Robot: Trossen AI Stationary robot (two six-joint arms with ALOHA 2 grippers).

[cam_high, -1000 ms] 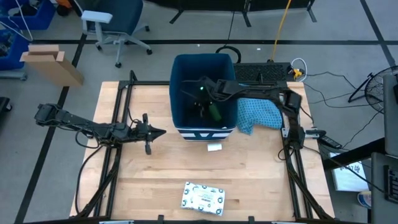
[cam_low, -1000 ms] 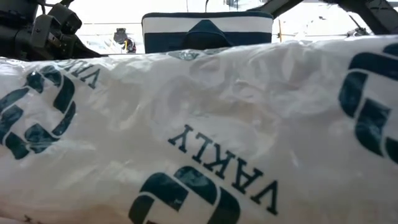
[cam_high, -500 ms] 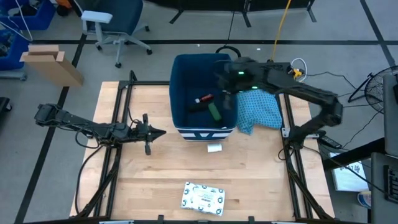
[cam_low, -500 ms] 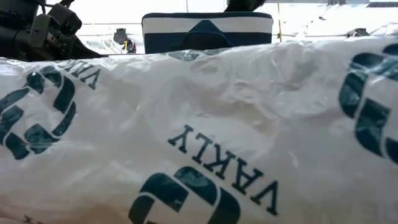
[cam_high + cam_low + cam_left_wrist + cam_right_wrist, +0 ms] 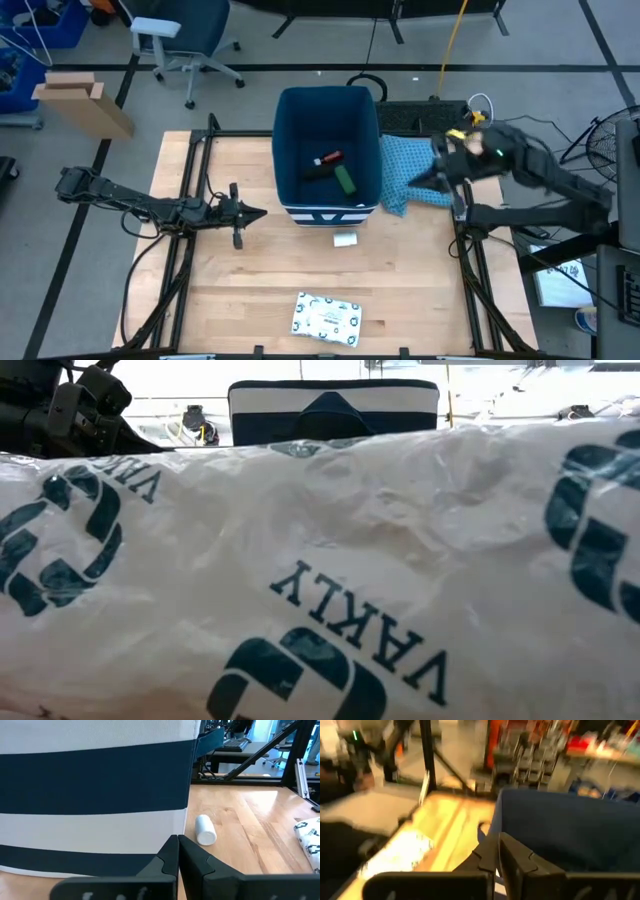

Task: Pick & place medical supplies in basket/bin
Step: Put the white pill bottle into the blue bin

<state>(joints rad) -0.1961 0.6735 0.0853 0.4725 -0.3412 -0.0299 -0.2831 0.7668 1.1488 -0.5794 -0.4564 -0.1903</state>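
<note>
The right gripper point(image 5: 440, 178), fingers pressed together and empty, hangs over the cloth point(image 5: 415, 182); the bin point(image 5: 327, 105) stands beside it.

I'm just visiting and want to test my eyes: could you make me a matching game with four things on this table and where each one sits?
Things:
1. green box
2. white packet with green print
3. small white bottle
4. light blue patterned cloth

Places:
A. on the table just in front of the bin's striped side
B. near the table's front edge
C. inside the dark blue bin
D. beside the bin, on the right arm's side

Pairs: 1-C, 2-B, 3-A, 4-D
</note>
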